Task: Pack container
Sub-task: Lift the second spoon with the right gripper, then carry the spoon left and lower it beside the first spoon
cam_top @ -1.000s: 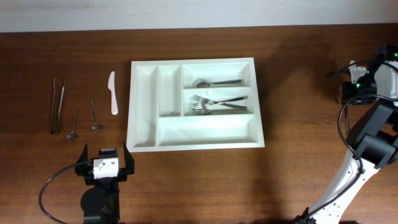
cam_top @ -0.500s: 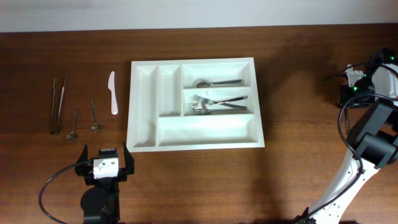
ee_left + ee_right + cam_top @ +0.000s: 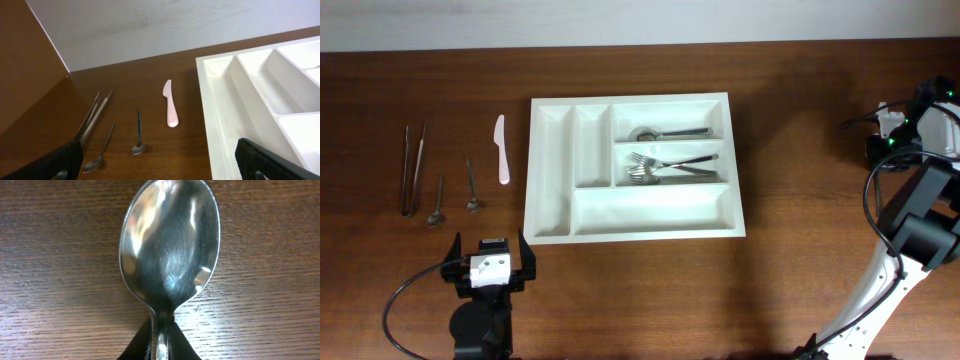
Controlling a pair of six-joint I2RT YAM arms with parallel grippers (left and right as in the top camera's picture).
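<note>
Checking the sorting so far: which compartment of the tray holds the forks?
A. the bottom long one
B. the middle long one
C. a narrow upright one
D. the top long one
B: the forks lie in the middle long compartment of the container.

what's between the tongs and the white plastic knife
A small spoon nearer the tongs and a second small spoon nearer the white plastic knife, lying apart from each other. The overhead and left wrist views both show it.
</note>
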